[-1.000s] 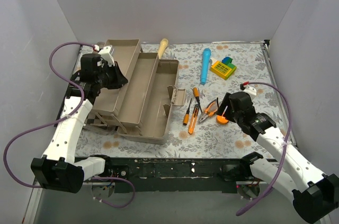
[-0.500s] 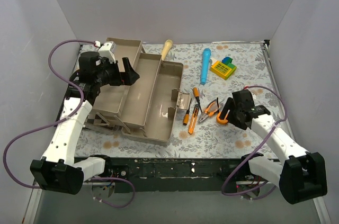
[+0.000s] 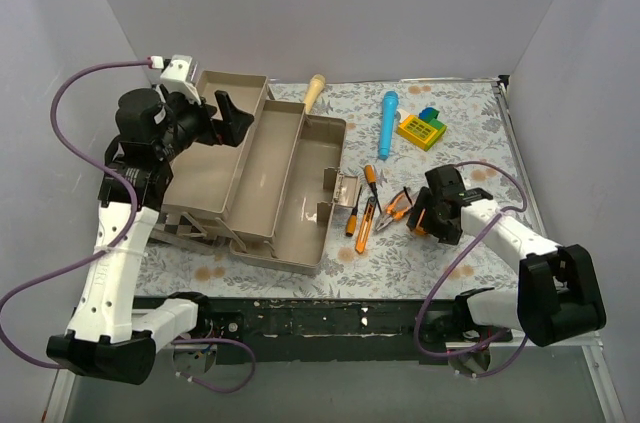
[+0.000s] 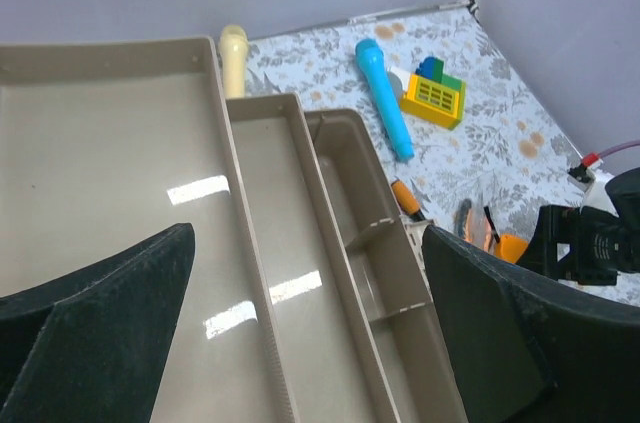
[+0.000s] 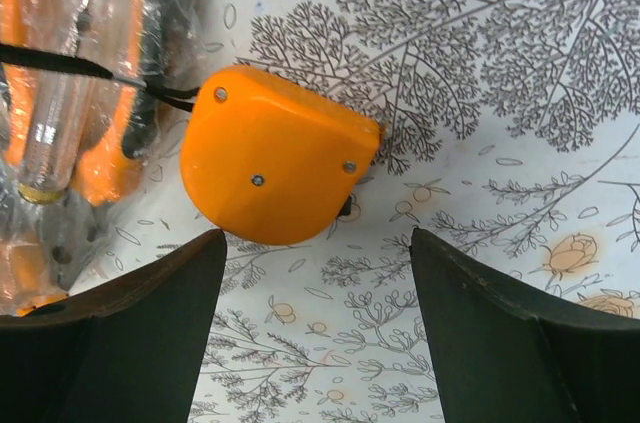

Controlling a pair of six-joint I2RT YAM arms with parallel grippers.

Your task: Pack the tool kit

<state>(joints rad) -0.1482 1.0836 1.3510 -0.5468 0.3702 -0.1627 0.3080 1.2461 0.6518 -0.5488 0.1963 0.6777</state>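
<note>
The tool kit's toolbox (image 3: 285,193) lies open on the left of the table, its tan trays (image 4: 120,173) fanned out. My left gripper (image 3: 227,111) hovers open above the trays, holding nothing (image 4: 305,233). Orange-and-black screwdrivers (image 3: 360,208) and bagged pliers (image 3: 398,205) lie right of the box. My right gripper (image 3: 424,213) is low over the cloth and open (image 5: 317,238). An orange tape-measure case (image 5: 280,158) sits just beyond its fingertips, with the bagged pliers (image 5: 80,93) to the left of the case.
A blue cylindrical tool (image 3: 387,123) and a yellow toy block (image 3: 421,129) lie at the back. A wooden handle (image 3: 312,93) pokes out behind the box. Grey walls close in the left, right and back sides.
My left gripper has opened, let go of the tray and pulled back up to the left; the trays shifted slightly right. My right gripper has moved down to the orange case.
</note>
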